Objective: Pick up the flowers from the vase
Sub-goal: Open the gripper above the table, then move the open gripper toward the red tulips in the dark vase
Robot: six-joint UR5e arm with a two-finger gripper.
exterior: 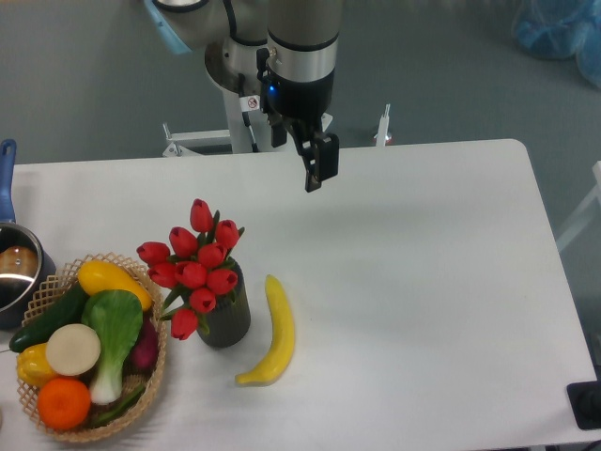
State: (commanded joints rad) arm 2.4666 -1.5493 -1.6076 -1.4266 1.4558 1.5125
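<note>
The flowers (198, 266) are a bunch of red tulip buds with green stems and leaves. They stand in the vase (228, 318), a short dark ribbed cup left of the table's middle. The bunch leans to the left and spreads wider than the vase. My gripper (302, 158) hangs over the far edge of the table, well behind and to the right of the flowers. It points down, is open and holds nothing.
A yellow banana (273, 333) lies just right of the vase. A wicker basket (58, 274) of vegetables and fruit sits to its left, touching the leaves. A steel pot (13, 271) with a blue handle is at the left edge.
</note>
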